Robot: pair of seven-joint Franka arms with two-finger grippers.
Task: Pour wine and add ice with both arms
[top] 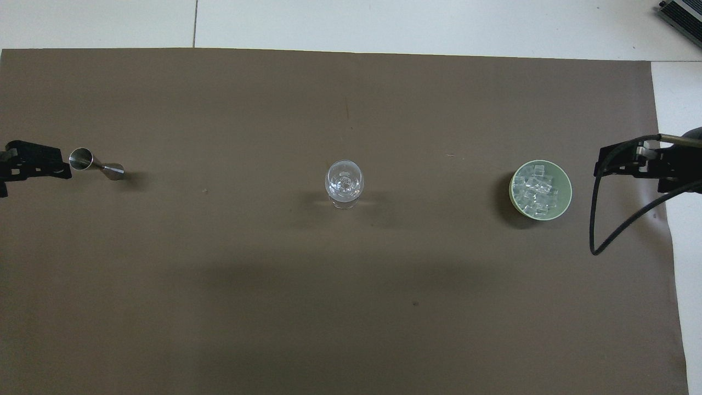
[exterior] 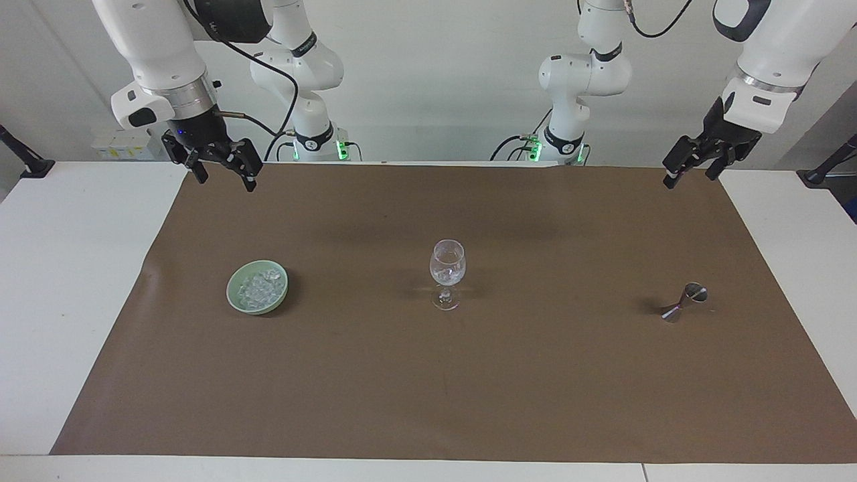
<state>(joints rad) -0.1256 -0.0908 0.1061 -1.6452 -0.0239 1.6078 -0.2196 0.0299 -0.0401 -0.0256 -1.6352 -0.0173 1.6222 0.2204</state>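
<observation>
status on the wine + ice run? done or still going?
Looks finished. The wine glass stands mid-mat with ice in its bowl; any liquid is hard to tell. The jigger lies tipped over, the ice bowl sits untouched. Left gripper and right gripper hang open and empty. Nothing visibly left.

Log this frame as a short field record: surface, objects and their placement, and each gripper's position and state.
surface: brown mat on a white table
wine glass: upright at mat centre, clear contents, looks like ice
ice: chunks in the green bowl, toward the right arm's end
jigger: metal, lying on its side, toward the left arm's end
right gripper: raised, over the mat's end near the ice bowl, open, empty
left gripper: raised, over the mat's end near the jigger, open, empty
</observation>
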